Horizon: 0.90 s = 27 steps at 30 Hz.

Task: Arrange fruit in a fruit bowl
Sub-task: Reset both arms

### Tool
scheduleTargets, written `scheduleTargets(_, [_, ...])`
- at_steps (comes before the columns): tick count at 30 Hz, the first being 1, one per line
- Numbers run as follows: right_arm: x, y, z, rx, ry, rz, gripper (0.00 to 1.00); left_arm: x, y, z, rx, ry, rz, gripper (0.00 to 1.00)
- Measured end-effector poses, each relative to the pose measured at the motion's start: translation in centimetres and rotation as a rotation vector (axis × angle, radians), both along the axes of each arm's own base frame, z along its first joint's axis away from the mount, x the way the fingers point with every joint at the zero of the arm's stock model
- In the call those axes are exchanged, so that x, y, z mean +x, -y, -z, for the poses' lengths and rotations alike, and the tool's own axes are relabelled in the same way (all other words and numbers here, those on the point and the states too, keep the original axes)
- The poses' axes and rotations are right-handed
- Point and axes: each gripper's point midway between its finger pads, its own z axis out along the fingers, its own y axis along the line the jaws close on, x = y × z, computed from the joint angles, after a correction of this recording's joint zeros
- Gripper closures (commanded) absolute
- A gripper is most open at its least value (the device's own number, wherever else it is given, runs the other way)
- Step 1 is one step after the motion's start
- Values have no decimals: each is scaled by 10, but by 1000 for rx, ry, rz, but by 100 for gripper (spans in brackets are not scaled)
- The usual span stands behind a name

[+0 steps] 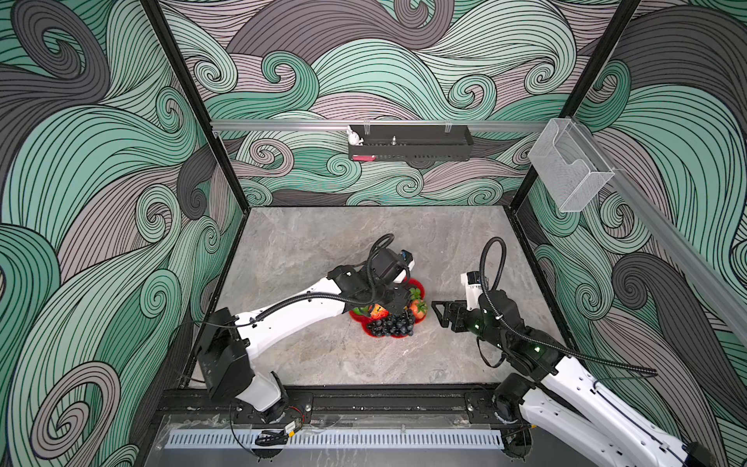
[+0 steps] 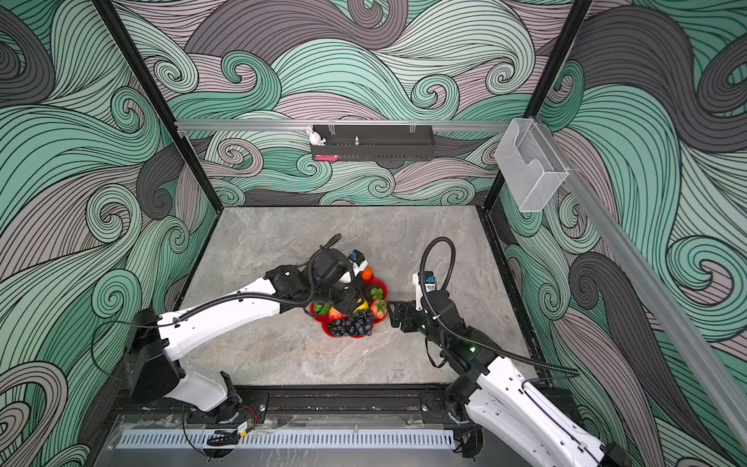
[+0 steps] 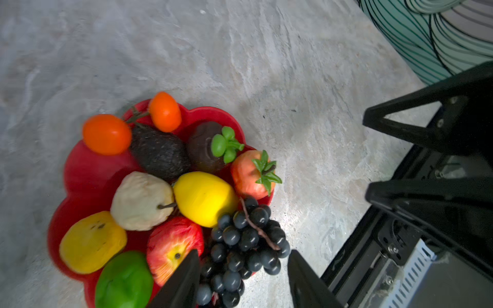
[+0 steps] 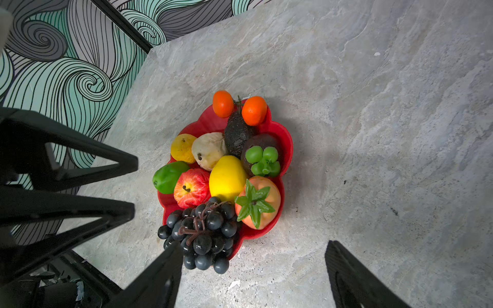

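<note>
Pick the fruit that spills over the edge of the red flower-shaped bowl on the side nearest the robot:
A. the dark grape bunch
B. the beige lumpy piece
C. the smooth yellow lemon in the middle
A: in the right wrist view the dark grape bunch lies across the rim of the red bowl, with several grapes past its edge, while the beige piece and the middle lemon sit well inside.

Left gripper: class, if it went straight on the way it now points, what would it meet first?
The grape bunch. The left gripper points down at the bowl, open jaws on either side of the bunch, so that comes first, though the gap above it is hard to judge.
</note>
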Motion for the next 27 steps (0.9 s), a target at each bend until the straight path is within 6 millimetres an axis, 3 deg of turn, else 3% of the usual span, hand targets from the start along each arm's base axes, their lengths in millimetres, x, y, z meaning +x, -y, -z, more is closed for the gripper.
scheduleTargets(7, [10,20,-37,-35,121,83,13,39,-102,-37,22,359,-352,23])
scheduleTargets(10, [16,30,-54,-62,183,128,5,56,-148,-47,44,482,-542,1])
scheduleTargets(13, [23,41,-62,-115,226,179,0,69,-199,-47,84,571,-754,1])
scheduleTargets(18, [42,53,-58,-243,312,240,0,78,-270,-23,237,650,-1019,1])
scheduleTargets(23, [62,73,-26,-372,376,337,0,75,-326,8,336,640,-1156,1])
scheduleTargets(27, [90,87,-6,-490,363,408,0,71,-365,13,359,638,-1271,1])
